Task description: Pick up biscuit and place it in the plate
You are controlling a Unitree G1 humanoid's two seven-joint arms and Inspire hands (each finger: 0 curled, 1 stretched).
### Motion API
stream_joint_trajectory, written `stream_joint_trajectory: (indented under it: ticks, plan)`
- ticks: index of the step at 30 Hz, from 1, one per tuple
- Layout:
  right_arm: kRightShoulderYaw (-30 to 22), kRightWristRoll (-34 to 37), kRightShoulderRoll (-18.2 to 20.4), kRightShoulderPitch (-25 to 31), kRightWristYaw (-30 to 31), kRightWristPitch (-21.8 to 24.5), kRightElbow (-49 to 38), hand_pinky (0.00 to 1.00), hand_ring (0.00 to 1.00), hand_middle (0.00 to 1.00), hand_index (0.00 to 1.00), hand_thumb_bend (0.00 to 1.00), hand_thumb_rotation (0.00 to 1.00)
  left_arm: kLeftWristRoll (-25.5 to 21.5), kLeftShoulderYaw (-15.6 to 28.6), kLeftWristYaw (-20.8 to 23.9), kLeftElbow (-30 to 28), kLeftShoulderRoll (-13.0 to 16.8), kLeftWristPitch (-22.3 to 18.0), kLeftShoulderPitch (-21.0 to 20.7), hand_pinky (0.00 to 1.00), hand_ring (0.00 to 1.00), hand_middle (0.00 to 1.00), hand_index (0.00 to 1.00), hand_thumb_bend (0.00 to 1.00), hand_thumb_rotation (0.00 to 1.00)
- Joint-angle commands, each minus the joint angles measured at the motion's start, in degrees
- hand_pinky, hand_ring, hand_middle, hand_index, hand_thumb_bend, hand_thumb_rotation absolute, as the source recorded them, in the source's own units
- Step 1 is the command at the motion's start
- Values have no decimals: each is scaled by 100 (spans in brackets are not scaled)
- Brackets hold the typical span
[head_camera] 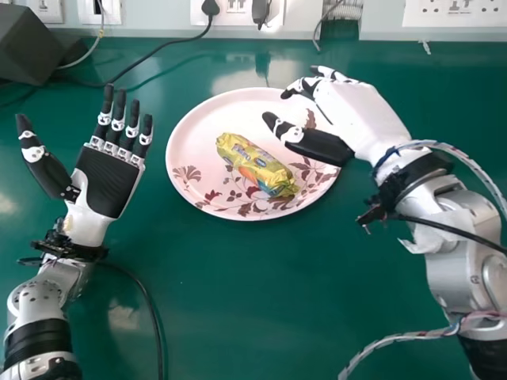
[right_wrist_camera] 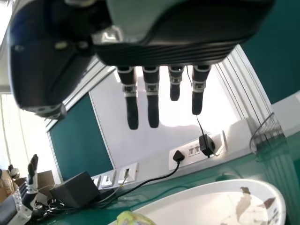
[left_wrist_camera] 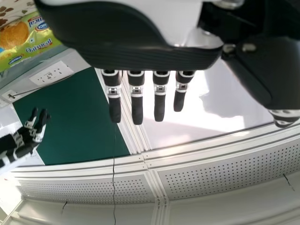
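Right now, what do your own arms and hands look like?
The left hand and right hand have white shells and black fingers with white bands. The left arm and right arm are silver-grey with black sections; a black cable trails from the left, and pale twisted cables run along the right.

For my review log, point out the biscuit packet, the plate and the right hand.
Biscuit packet [head_camera: 257,165]: head view, wrapper's middle.
Plate [head_camera: 190,136]: head view, left rim.
Right hand [head_camera: 356,113]: head view, back.
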Motion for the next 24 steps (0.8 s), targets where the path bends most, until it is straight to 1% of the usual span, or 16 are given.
stream_joint_trajectory:
  ticks: [1,5,9,12,15,18,20,22,24]
  plan:
    - [-86,59,37,162,-98,-62,-128,85,92,82,78,75,44,155,-45,-139,321,-108,-74,332,81,88,91,95,97,60]
    - [-179,167,71,350,-265,-164,-189,85,92,82,77,75,45,218,-59,-152,343,-131,-172,342,81,87,91,95,99,66]
    - [-441,522,230,640,-977,-727,-116,84,91,82,77,76,45,241,-67,-105,314,-196,-238,392,79,84,87,90,100,65]
    - [-590,720,248,806,-1239,-1046,-87,84,91,82,77,76,44,231,-70,-111,338,-239,-258,411,78,84,86,89,100,67]
    - [-727,884,257,984,-1414,-1295,-103,85,91,83,77,76,45,238,-76,-176,388,-277,-283,418,76,83,86,88,100,66]
    - [-839,1007,257,1162,-1540,-1492,-116,85,92,82,77,75,48,254,-77,-143,394,-345,-342,444,73,82,86,88,100,65]
    - [-907,1087,250,1276,-1588,-1609,-128,85,92,82,77,75,49,288,-98,-158,421,-378,-417,455,73,81,86,88,99,65]
    - [-984,1239,240,1381,-1627,-1780,-92,85,92,82,77,75,50,339,-130,-207,479,-403,-529,456,74,82,86,88,98,64]
    - [-1057,1352,236,1483,-1680,-1958,-49,84,91,82,77,74,50,378,-145,-172,490,-451,-627,473,72,81,86,88,97,64]
